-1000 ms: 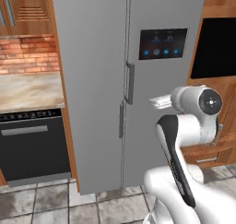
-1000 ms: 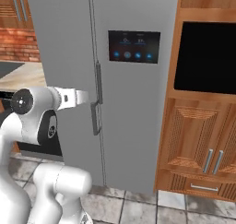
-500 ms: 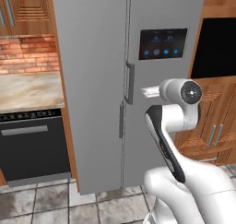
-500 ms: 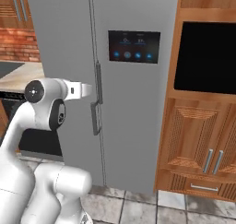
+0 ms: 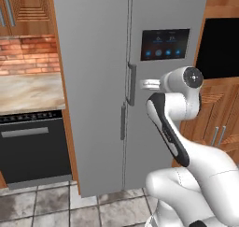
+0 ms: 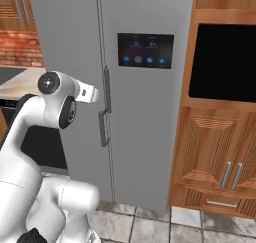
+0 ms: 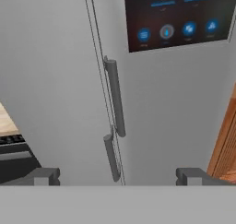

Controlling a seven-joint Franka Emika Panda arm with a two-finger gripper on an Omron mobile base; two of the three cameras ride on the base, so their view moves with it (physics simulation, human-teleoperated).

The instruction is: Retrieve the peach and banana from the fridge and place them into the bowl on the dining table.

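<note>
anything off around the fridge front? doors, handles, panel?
Nothing stands out. Both doors of the fridge sit closed and flush, the two bar handles hang straight beside the centre seam, and the control panel is lit and intact. The gripper is open, facing the handles, touching nothing.

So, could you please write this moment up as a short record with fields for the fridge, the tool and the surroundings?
fridge: both doors shut, nothing of the inside visible
handles: upper handle on the right door, lower handle on the left door, both beside the centre seam
control panel: lit, on the right door
tool: open, empty, facing the handles, not touching them
right of fridge: black oven in wooden cabinets
</note>
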